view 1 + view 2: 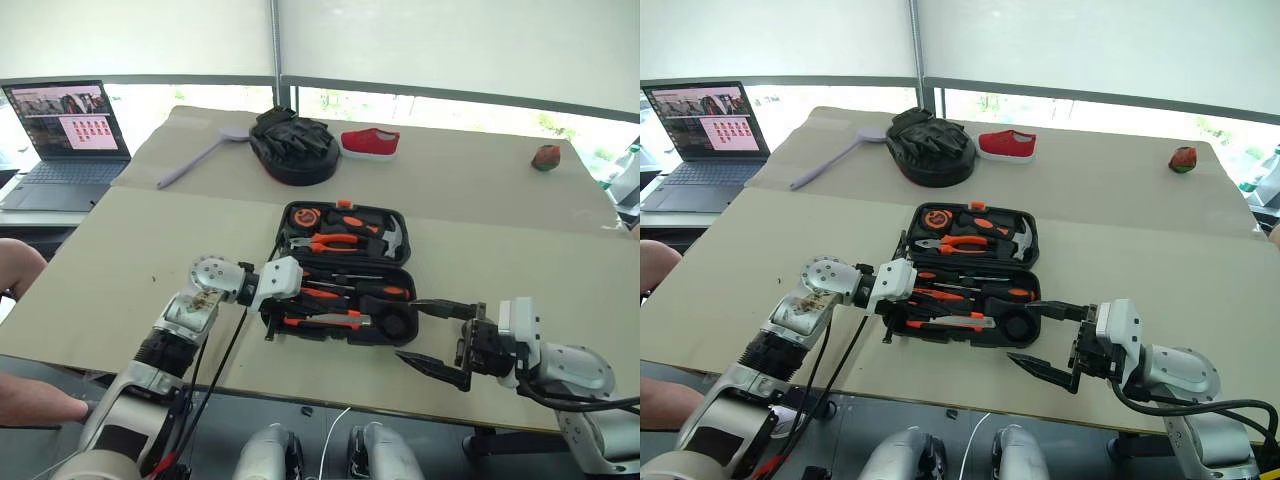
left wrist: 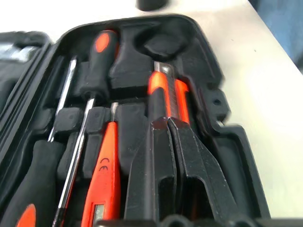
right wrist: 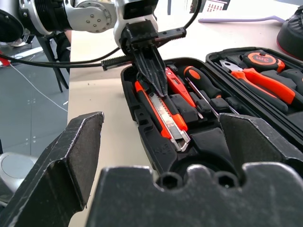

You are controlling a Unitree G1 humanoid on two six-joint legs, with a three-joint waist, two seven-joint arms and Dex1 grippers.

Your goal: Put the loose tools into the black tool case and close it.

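A beige table (image 1: 120, 260) spans the frame, with the black tool case (image 1: 345, 272) lying open at its centre, lid half toward the top. At lower right, the right gripper (image 1: 438, 338) hovers just beside the case's near corner, its two fingers spread wide apart. From lower left, the left gripper (image 3: 152, 75) reaches into the case's lower tray, fingers pressed together, tips resting on the orange-black utility knife (image 3: 163, 112) seated in its slot. Beside it lie the thin orange screwdriver (image 2: 103, 172) and a black-and-orange screwdriver (image 2: 97, 61). Pliers (image 1: 335, 241) sit in the lid.
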